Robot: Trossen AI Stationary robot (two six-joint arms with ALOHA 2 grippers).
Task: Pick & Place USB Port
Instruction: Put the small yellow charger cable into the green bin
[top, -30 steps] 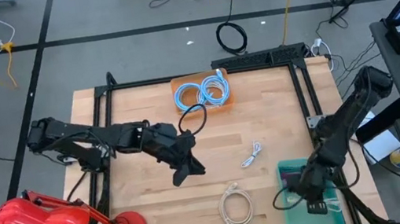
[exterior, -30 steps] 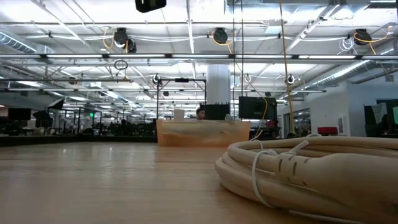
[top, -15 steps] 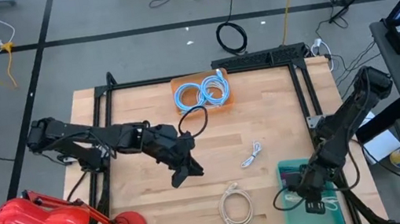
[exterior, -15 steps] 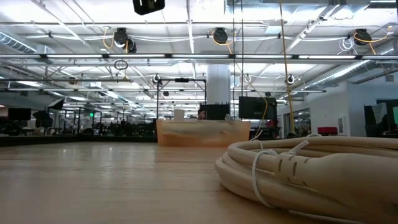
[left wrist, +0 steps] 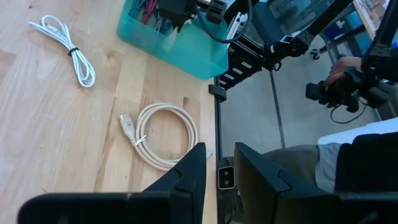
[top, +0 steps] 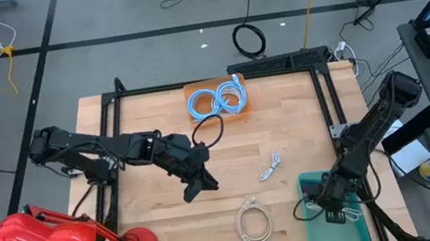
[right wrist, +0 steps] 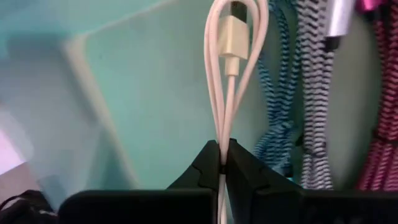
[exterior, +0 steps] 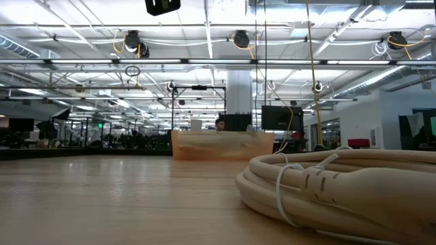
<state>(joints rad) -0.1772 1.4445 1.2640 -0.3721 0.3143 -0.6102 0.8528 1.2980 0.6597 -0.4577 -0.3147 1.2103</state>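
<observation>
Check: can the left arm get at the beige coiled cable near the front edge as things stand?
Probably yes. The left end effector hangs over bare table just beside the beige coiled cable, nothing between them. And its fingers are empty, so it has nothing to release first.

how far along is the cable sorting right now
Done: braided cables already lie in the teal bin.
In hand: the right gripper is shut on a white USB cable over that bin.
Left: a small white cable and a beige coil remain on the table.
</observation>
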